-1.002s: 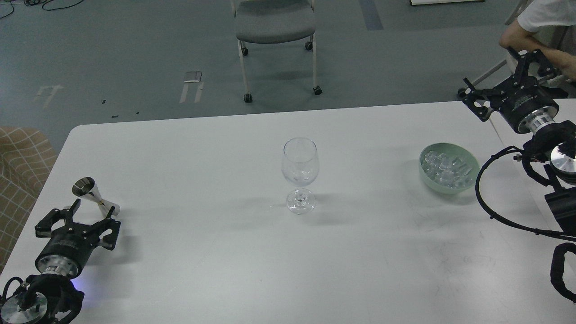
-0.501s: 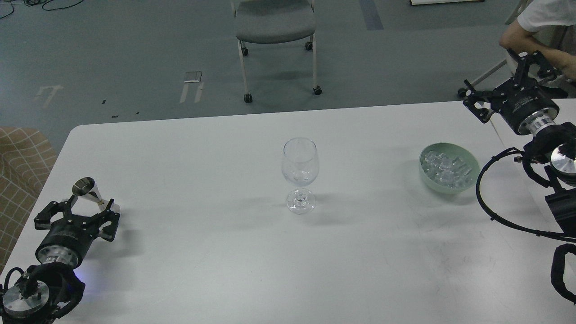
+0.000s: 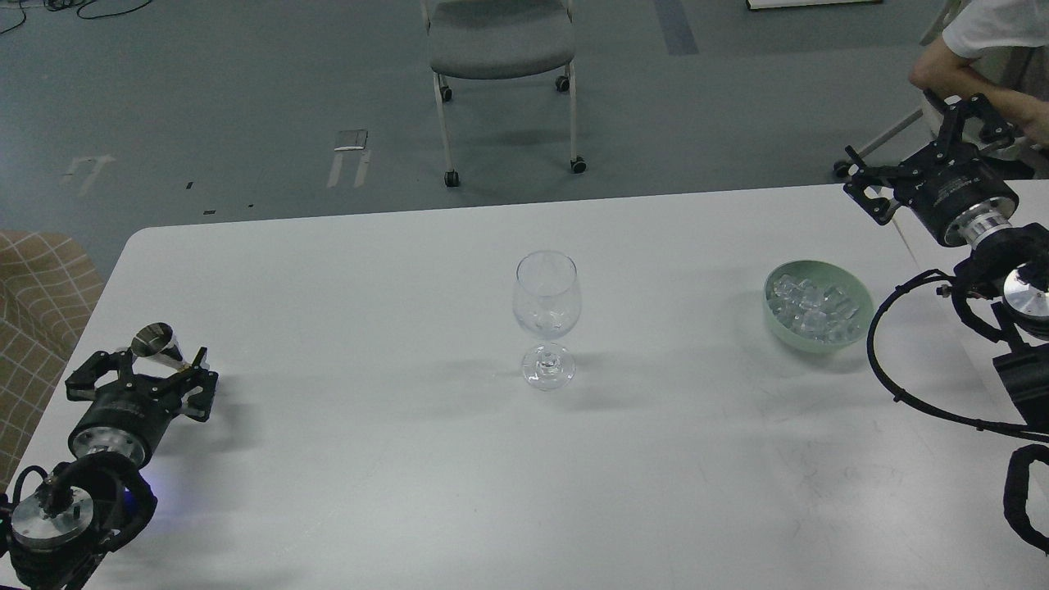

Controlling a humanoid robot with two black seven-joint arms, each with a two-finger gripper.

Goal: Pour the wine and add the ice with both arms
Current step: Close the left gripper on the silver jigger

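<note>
At lower left my left pincer (image 3: 139, 367) has its fingers spread around the small metal jigger (image 3: 161, 344) but not clamped; closing off-centre could, I judge, tip it and spill whatever wine it holds, which I cannot see. My right pincer (image 3: 922, 152), fingers apart and holding nothing, hovers at upper right, above the green bowl (image 3: 856, 288) of ice (image 3: 813, 307). The wine glass (image 3: 547, 318) stands mid-table (image 3: 393, 475) with nothing in the way; a chair (image 3: 500, 49) sits beyond.

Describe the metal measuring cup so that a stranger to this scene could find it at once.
Start at the white table and go to its near-left area, far from the wine glass in the middle. There the left gripper has its open jaws on either side of the jigger. It is the only shiny metal, hourglass-shaped cup on the table.
</note>
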